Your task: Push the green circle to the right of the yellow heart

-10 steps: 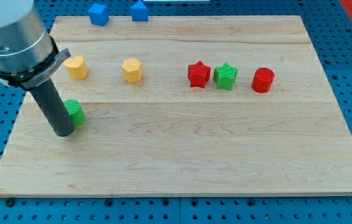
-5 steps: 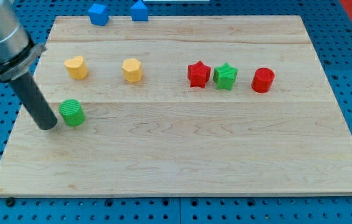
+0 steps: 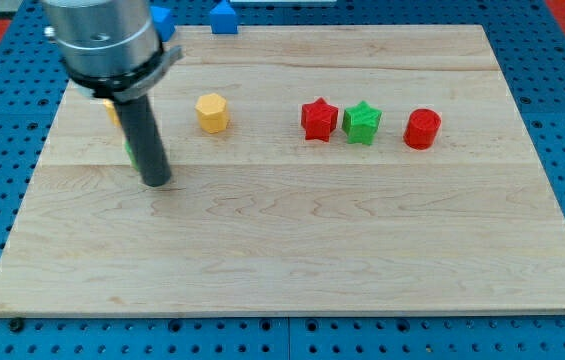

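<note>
My tip (image 3: 156,182) rests on the wooden board (image 3: 362,250) at the view's left. The green circle (image 3: 130,154) is almost wholly hidden behind the rod; only a thin green sliver shows at the rod's left edge, just above the tip. The yellow heart (image 3: 110,109) is mostly hidden behind the arm's body, with a small yellow edge showing up and left of the tip. I cannot tell whether the rod touches the green circle.
A yellow hexagon (image 3: 212,113) sits to the right of the rod. Further right stand a red star (image 3: 319,119), a green star (image 3: 362,123) and a red cylinder (image 3: 423,129). Two blue blocks (image 3: 224,17) lie at the board's top edge, one (image 3: 164,18) partly behind the arm.
The rod swung from the green circle's left side over to its right and now covers it. The green circle has shifted a little up and to the right. The heart is now covered.
</note>
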Controlling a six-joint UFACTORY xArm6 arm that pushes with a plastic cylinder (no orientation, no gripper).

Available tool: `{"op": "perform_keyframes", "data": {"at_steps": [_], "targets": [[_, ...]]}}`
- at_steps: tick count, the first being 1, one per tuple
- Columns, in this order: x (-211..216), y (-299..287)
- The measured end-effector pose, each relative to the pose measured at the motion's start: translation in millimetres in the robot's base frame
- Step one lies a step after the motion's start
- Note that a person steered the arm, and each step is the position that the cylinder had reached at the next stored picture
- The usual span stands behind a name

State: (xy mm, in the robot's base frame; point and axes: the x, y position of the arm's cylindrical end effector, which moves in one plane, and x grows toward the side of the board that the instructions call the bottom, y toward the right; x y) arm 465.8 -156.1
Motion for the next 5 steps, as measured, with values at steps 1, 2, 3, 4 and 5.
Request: {"op": "perform_keyframes", "data": {"at_steps": [1,2,3,4,5], "targets": [[-28,-21],[-47,-21],[-59,-21],[-66,-21],[-68,-19]]}}
